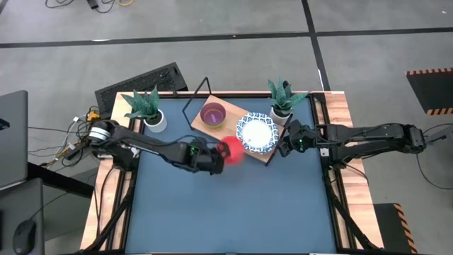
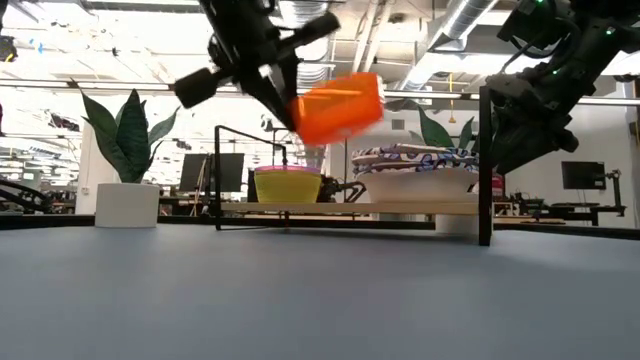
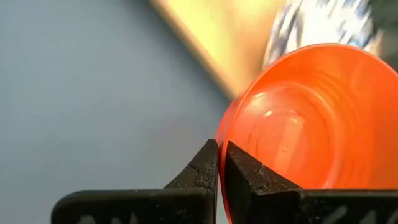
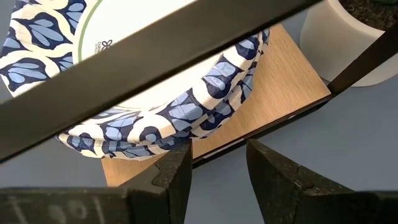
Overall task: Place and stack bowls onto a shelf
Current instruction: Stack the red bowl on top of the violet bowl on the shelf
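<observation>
Nearest the counter's middle, the left gripper (image 1: 214, 159) has its jaws closed on the rim of the red bowl (image 1: 231, 151), held tilted in the air just short of the shelf (image 1: 225, 125). This looks like the carry step; next it should lift the bowl over the purple bowl (image 1: 212, 113) and nest it level. At the shelf's right end, beside the stacked patterned bowls (image 1: 256, 132), the right gripper (image 1: 286, 144) waits with jaws open, holding nothing.

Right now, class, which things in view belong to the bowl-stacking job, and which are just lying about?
Part of the job:
- red bowl, held in the left gripper
- purple bowl
- stacked patterned bowls
- wooden shelf
- right gripper, open beside the shelf

Lying about:
- two potted plants
- keyboard
</observation>
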{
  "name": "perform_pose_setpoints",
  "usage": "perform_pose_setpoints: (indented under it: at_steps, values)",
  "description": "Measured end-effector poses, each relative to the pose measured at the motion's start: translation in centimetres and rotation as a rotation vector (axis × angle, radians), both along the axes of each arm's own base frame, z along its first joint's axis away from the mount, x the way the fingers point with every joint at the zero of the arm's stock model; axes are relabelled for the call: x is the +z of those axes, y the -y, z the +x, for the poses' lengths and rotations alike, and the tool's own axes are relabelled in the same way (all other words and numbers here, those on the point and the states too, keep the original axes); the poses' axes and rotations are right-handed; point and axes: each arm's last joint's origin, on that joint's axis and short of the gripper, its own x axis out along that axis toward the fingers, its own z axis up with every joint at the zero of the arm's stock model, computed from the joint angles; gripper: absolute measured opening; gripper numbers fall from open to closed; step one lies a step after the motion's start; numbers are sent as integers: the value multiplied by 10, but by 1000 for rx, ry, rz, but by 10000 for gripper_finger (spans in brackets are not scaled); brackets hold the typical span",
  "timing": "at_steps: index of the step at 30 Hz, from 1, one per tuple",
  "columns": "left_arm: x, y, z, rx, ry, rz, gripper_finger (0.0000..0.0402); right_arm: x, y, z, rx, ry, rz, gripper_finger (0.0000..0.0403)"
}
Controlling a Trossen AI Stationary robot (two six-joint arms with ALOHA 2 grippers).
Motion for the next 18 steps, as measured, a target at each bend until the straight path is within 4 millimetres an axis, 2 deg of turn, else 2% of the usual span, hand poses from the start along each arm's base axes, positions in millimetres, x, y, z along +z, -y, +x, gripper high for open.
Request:
perform_pose_setpoints:
  at_steps: [6, 13, 18]
  values:
    - [23, -38, -8, 168, 81, 76, 0, 0, 0, 0, -5, -3, -18, 178]
    - [23, -83, -10, 301, 74, 89, 0, 0, 1, 0, -10, -5, -25, 178]
    - [23, -109, -13, 375, 66, 93, 0, 0, 1, 0, -9, -5, -26, 178]
